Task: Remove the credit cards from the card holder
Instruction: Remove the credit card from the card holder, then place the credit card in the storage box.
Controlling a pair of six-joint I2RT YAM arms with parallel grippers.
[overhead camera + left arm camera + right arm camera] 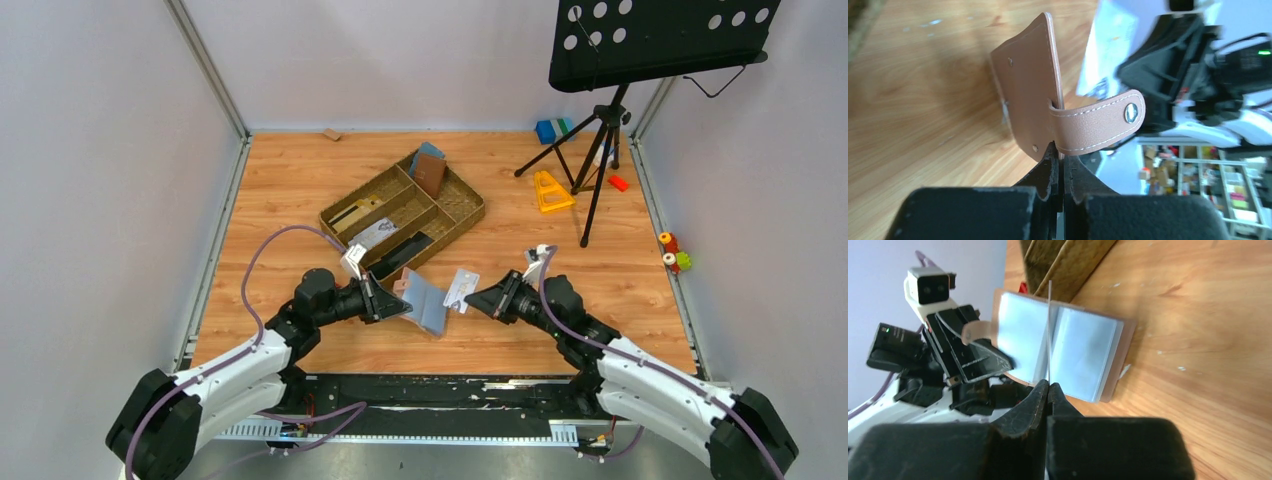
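**One card in the right pincer, holder pinched in the left**

From the top camera I count one card holder point(428, 306). It is held open, off the counter point(280, 190), near the near edge and about midway between the left and right edges. My left pincer point(405, 302) is on its left side. My right pincer point(470, 300) grips one pale card point(460, 289) just right of the holder; I cannot tell whether the two touch. One divided tray point(462, 214) lies further back, mid-counter.

On the left wrist camera the left pincer point(1060, 150) is fully closed on the edge of the holder's tan cover point(1025, 95). One closing tab point(1095, 126) with one metal stud point(1131, 113) curls off to the right.

On the right wrist camera the right pincer point(1049, 385) is clamped tight on that single card point(1049, 325), seen edge-on. Behind it the holder shows two blue-grey sleeves point(1083, 352).
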